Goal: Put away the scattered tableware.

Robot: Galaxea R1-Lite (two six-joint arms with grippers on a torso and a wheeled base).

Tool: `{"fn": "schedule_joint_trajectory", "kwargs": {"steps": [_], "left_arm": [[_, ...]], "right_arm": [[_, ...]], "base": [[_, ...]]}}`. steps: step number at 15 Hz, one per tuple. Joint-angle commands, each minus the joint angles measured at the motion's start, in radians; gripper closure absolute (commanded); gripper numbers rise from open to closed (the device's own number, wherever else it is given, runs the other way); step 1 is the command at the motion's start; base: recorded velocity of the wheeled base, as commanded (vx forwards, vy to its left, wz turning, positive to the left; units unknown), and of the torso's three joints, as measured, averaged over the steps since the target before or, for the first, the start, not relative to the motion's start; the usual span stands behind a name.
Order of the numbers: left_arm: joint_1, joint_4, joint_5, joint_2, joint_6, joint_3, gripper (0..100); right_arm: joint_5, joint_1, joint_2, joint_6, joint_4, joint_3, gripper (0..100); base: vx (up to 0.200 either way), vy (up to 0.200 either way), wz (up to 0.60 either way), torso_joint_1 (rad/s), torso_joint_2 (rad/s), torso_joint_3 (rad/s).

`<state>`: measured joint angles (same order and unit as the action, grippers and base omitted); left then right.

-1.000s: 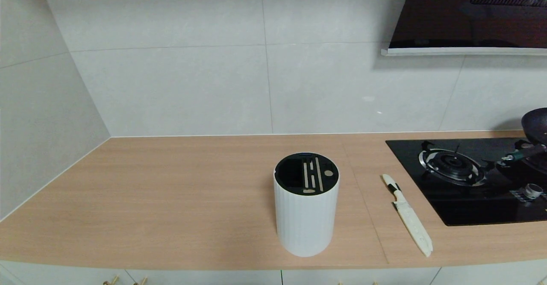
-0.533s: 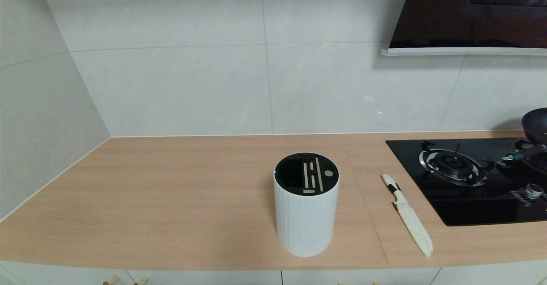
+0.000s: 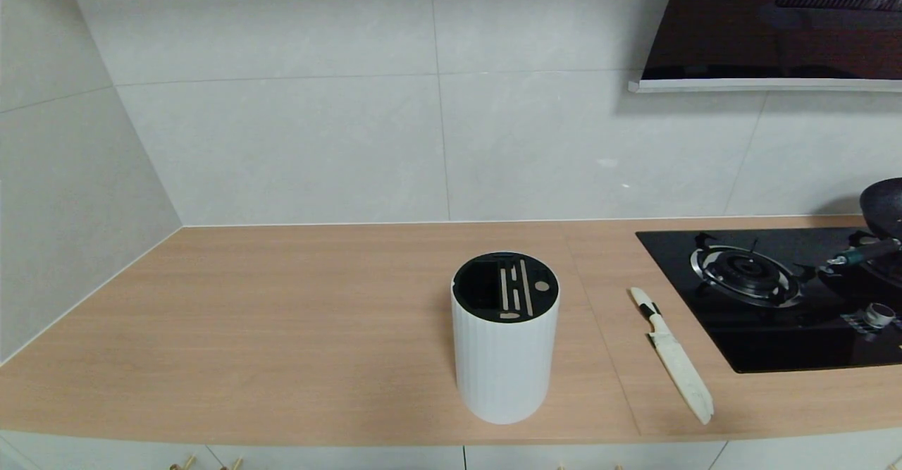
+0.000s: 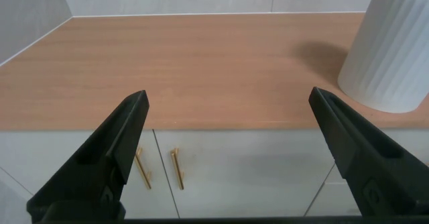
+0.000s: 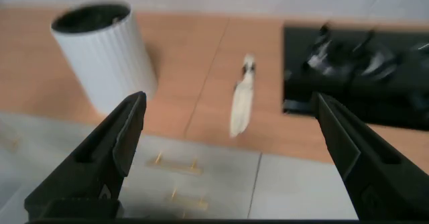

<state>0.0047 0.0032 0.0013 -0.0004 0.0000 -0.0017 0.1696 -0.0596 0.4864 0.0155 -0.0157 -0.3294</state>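
Observation:
A white ribbed cylindrical holder (image 3: 504, 339) with a black slotted top stands near the front edge of the wooden countertop (image 3: 282, 315). A cream-coloured knife (image 3: 672, 354) lies flat to its right, between the holder and the stove. My left gripper (image 4: 228, 103) is open, low in front of the counter edge, with the holder (image 4: 392, 46) off to one side. My right gripper (image 5: 228, 110) is open too, out in front of the counter, facing the holder (image 5: 104, 53) and the knife (image 5: 242, 93). Nothing sits between either pair of fingers.
A black gas stove (image 3: 775, 294) with burners takes the counter's right end, a dark pan (image 3: 881, 216) on it. A range hood (image 3: 768, 26) hangs above. White cabinet doors with gold handles (image 4: 175, 169) lie below the counter. Tiled walls close the back and left.

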Motion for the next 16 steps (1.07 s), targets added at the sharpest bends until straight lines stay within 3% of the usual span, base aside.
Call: {"fn": "schedule_joint_trajectory", "kwargs": {"steps": [1, 4, 5, 11, 16], "left_arm": [[0.001, 0.000, 0.000, 0.000, 0.000, 0.000, 0], [0.001, 0.000, 0.000, 0.000, 0.000, 0.000, 0], [0.000, 0.000, 0.000, 0.000, 0.000, 0.000, 0], [0.000, 0.000, 0.000, 0.000, 0.000, 0.000, 0], [0.000, 0.000, 0.000, 0.000, 0.000, 0.000, 0]], "right_arm": [[0.015, -0.065, 0.396, 0.004, 0.000, -0.145, 0], [0.010, -0.086, 0.518, 0.004, 0.002, -0.181, 0], [0.005, -0.114, 0.676, 0.004, 0.020, -0.211, 0], [-0.027, -0.128, 1.110, 0.000, 0.353, -0.237, 0], [-0.078, -0.128, 1.344, -0.008, 0.517, -0.252, 0]], "base": [[0.000, 0.000, 0.00, 0.000, 0.00, 0.000], [0.000, 0.000, 0.00, 0.000, 0.00, 0.000], [0.000, 0.000, 0.00, 0.000, 0.00, 0.000], [0.000, 0.000, 0.00, 0.000, 0.00, 0.000], [0.000, 0.000, 0.00, 0.000, 0.00, 0.000]]}}
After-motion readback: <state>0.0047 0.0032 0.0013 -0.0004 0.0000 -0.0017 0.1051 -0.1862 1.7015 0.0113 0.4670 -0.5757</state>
